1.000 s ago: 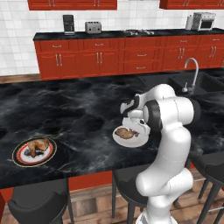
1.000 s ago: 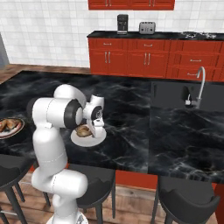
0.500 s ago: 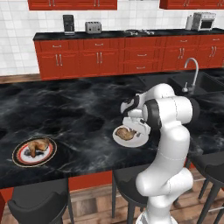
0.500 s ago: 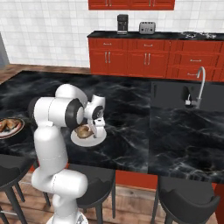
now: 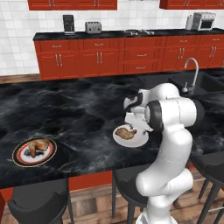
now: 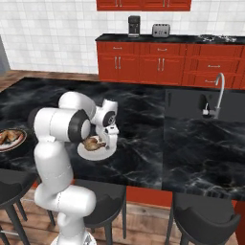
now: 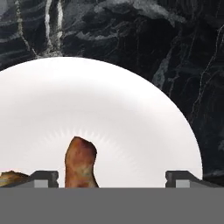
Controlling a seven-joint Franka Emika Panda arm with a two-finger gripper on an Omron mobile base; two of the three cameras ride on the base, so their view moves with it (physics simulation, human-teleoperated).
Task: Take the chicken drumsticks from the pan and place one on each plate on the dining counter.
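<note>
On the black marble dining counter (image 5: 78, 113) a plain white plate (image 5: 139, 141) holds one golden-brown chicken drumstick (image 5: 126, 133). My gripper (image 5: 136, 123) hangs just above that plate, open. In the hand view its fingertips (image 7: 43, 177) stand wide apart over the white plate (image 7: 131, 122), and the drumstick (image 7: 81, 162) lies loose between them, nearer the left tip. From the right base the same plate (image 6: 98, 154), drumstick (image 6: 93, 142) and gripper (image 6: 108, 139) show. The second drumstick (image 5: 37, 145) rests on the dark-rimmed plate (image 5: 19, 159) far to the left, which also shows in the right base view (image 6: 14, 142).
A sink with a curved faucet (image 5: 192, 70) is set into the counter to the right of the arm. Dark stools (image 5: 41, 205) line the near edge. Red cabinets (image 5: 100, 57) with a toaster (image 5: 92, 27) and a coffee maker (image 5: 68, 22) run along the back wall.
The jaws have opened and let the drumstick go onto the white plate. The arm has barely moved, and the other plate is unchanged.
</note>
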